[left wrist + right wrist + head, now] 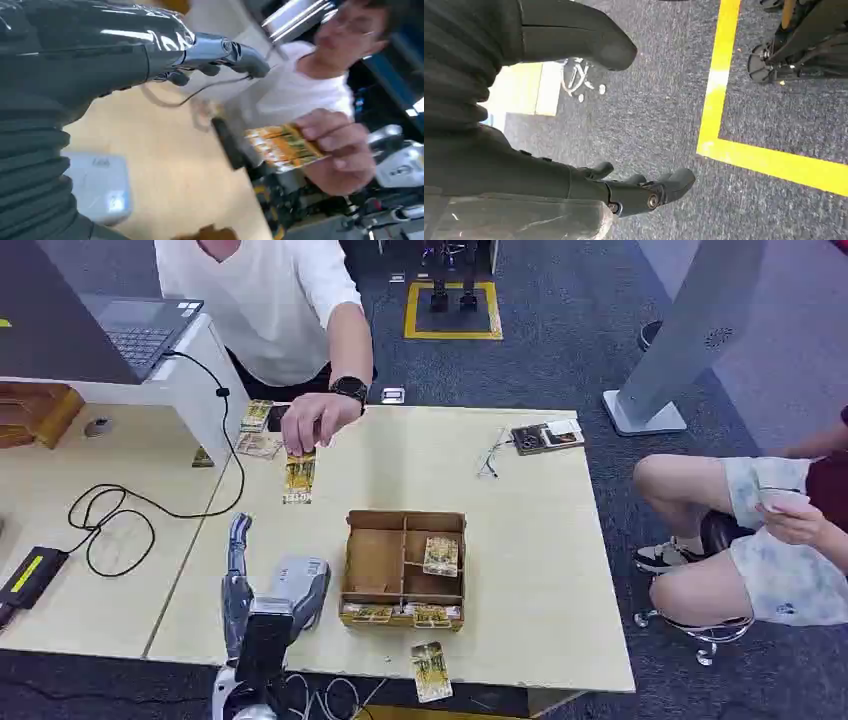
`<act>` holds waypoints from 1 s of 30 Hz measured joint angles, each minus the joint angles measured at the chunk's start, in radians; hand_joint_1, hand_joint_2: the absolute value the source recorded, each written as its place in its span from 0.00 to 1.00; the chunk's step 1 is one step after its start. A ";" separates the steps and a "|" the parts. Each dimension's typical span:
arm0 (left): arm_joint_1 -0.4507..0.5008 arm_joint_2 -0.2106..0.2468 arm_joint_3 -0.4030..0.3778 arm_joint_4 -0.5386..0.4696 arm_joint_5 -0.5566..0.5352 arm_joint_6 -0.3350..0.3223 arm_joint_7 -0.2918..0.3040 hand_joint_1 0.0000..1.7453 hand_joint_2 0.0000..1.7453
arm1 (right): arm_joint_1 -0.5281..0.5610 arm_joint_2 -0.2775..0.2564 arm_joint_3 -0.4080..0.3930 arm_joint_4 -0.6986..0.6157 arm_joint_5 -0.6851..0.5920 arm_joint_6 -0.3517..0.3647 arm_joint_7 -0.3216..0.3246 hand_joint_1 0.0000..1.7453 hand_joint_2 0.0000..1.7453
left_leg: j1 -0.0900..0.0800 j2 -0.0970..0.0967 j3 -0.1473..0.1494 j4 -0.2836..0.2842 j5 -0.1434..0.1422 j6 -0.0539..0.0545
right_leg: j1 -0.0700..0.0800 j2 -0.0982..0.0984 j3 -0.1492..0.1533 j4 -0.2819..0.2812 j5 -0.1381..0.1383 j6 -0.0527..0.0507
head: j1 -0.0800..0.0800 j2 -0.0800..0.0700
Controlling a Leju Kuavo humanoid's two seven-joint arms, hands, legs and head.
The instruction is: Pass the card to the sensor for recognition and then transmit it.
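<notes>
Card, a glossy rectangle printed in orange, yellow and green, hangs from the fingertips of a person's hand just above the pale wood-grain table, in the upper middle-left of the head view; the left wrist view shows the same card pinched at one end by that person's hand at the right of the frame. The robot's left hand rises from the lower left of the head view, silver and grey, one slim finger pointing up the frame and nothing in its grasp; seen from its wrist, the left hand stretches out shiny metallic fingers, slightly curled and apart, well short of the card. A rounded pale-grey sensor box with a small blue mark lies flat on the table in the lower left of that view. Right of the left hand in the head view sits a shallow brown cardboard tray split into compartments, with one similar card lying in a right-hand compartment, others tucked along its near edge and another on the table at the bottom of the frame. A small stack of cards lies beside the person's wrist. The right hand hangs over coarse grey carpet crossed by yellow tape, its dark fingers loosely curled around nothing, the thick matte thumb apart.
</notes>
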 joint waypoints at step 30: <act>-0.137 -0.206 0.514 -0.003 -0.799 0.003 -0.193 0.00 1.00 | -0.042 -0.042 -0.003 0.072 0.086 -0.002 0.000 0.00 1.00 | -0.001 0.001 0.000 0.000 0.000 0.000 | 0.000 0.001 0.000 0.000 0.000 0.000 | 0.000 0.000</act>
